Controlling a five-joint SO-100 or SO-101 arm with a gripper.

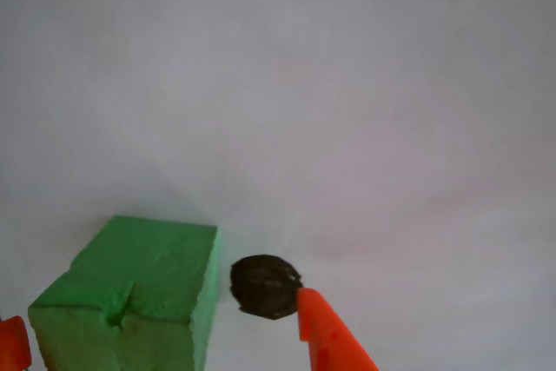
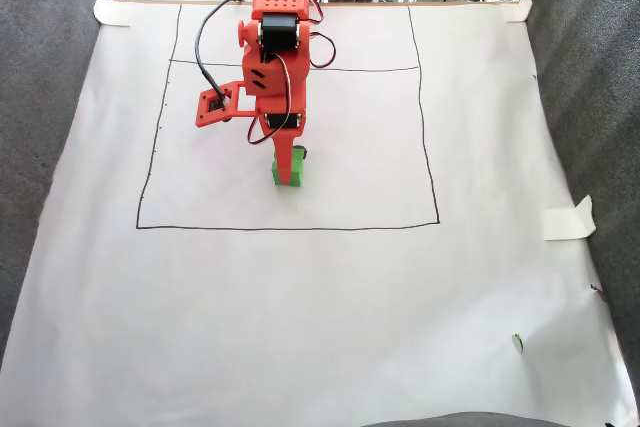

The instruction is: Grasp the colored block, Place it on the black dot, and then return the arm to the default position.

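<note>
Orange fingers sit nearest the lens in the other view: one pointed tip (image 1: 328, 332) at the bottom edge right of centre, a sliver of the other (image 1: 12, 342) at the bottom left corner. Gripper (image 1: 156, 323) is spread wide; the green block (image 1: 135, 293) stands between the fingers, close to the left one, with the black dot between it and the right one. No finger is seen pressing on the block, so it looks free, not gripped. A crease marks the block's near face.

Black dot (image 1: 265, 286) lies on the paper just to the right of the block, separated from it by a thin strip of white. The block stands beside the dot, not on it. The right fingertip overlaps the dot's lower right edge in this view; whether it touches the paper there I cannot tell.

Fixed view: white paper sheet (image 2: 300, 317) covers the table, taped at its corners, with a drawn rectangle (image 2: 290, 228) in its far half. The block (image 2: 287, 173) stands inside the rectangle, nearer its front line than its far one, a little left of centre. The orange arm (image 2: 275, 57) reaches in from the far edge of the sheet and comes down over the block, its gripper (image 2: 290, 159) right at it. A loose piece of tape (image 2: 568, 219) sits at the sheet's right edge.
</note>
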